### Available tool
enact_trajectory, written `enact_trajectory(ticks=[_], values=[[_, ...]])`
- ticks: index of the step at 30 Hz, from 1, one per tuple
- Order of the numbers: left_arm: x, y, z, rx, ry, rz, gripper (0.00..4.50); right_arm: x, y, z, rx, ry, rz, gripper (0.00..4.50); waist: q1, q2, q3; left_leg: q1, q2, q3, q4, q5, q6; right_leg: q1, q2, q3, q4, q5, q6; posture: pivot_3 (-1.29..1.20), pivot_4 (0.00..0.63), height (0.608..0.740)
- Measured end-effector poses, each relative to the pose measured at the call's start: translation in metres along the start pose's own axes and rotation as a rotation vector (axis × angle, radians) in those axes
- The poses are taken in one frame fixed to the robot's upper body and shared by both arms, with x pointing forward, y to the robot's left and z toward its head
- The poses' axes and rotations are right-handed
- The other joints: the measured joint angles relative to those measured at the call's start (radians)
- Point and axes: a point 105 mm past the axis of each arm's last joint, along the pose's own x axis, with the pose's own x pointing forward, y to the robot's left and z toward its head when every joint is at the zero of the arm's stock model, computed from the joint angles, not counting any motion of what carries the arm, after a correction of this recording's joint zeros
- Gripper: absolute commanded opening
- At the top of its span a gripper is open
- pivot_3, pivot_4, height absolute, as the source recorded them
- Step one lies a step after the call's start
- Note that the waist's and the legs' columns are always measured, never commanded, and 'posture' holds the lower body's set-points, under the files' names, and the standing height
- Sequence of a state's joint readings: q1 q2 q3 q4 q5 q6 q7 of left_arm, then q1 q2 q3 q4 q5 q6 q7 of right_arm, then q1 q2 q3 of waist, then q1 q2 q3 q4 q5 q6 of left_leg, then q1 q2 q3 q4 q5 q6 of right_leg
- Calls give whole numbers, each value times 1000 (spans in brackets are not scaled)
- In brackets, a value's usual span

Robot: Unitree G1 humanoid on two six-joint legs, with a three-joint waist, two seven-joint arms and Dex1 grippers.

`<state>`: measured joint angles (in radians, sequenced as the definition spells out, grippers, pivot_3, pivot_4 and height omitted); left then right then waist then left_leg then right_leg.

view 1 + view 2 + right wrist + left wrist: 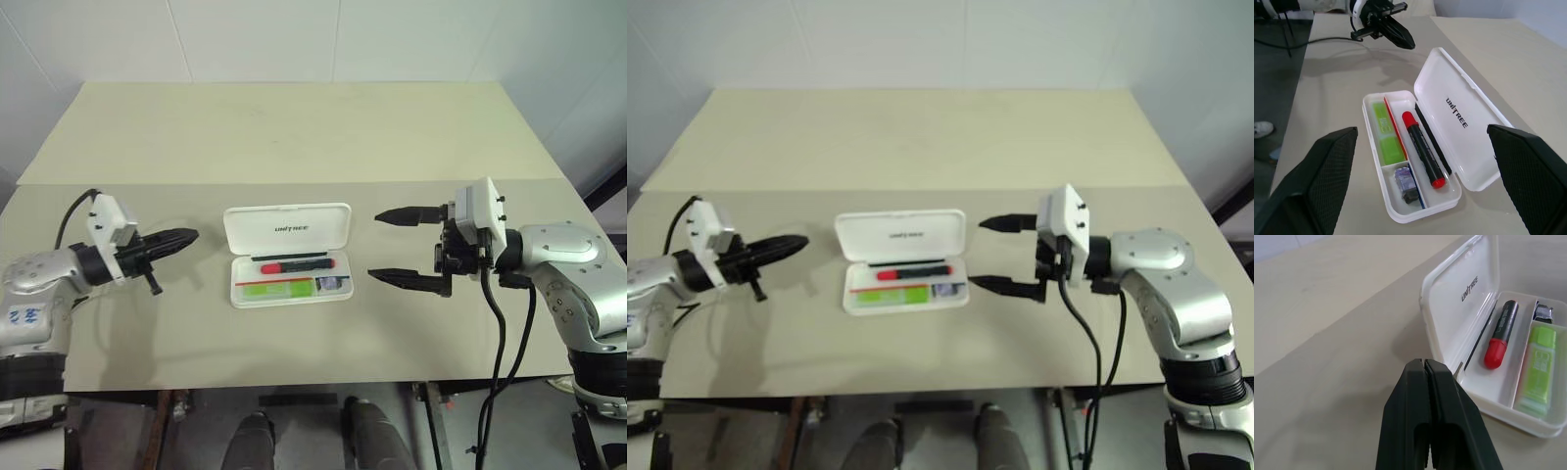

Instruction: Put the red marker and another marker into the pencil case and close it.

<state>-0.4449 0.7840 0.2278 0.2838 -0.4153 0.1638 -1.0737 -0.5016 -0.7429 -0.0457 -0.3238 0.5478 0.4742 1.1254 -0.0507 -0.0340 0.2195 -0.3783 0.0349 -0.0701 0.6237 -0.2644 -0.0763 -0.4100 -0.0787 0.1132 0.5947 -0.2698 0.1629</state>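
left claw (186, 236) clenched | right claw (392, 247) released | pencil case (286, 229) lies between, lid up

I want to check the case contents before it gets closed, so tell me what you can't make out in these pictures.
- Small dark object in the pencil case: too small in every view to identify.
- Green marker: label unreadable; in the left wrist view the divider hides its side.
- Red marker: any printing too small to read.
- Right gripper: right wrist view cuts its fingers at the edges.
- Case latch: not discernible.
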Motion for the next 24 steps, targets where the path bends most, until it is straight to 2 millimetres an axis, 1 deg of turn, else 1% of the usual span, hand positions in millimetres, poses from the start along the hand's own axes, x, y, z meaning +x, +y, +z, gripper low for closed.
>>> enact_trajectory(ticks=[4,6,9,13,18,24], values=[[14,13,6,-9,-24,30,0,-1,1,-4,-8,15,-15,4472,0,0,0,0,0,0,0,0,0,0,0,0,0,0,0,0,150,740],[23,16,4,-21,-26,40,0,-1,2,-5,-9,20,-23,4472,1,0,0,0,0,0,0,0,0,0,0,0,0,0,0,0,150,740],[35,14,-3,-25,-6,21,0,-1,3,-5,-13,20,-29,4472,-2,0,0,0,0,0,0,0,0,0,0,0,1,0,1,0,150,740],[52,6,0,-9,-11,-39,0,-1,2,-6,-9,23,-49,4472,2,0,0,0,0,0,1,0,0,0,0,0,1,0,1,0,150,740],[61,4,9,19,-41,-68,0,0,2,-6,-13,17,-69,4472,1,0,0,0,0,0,1,0,0,0,0,0,1,0,1,0,150,740],[60,-6,16,36,-63,-144,0,2,3,-4,-21,12,-80,4472,1,0,0,0,0,0,1,0,0,0,0,0,1,0,1,0,150,740]])
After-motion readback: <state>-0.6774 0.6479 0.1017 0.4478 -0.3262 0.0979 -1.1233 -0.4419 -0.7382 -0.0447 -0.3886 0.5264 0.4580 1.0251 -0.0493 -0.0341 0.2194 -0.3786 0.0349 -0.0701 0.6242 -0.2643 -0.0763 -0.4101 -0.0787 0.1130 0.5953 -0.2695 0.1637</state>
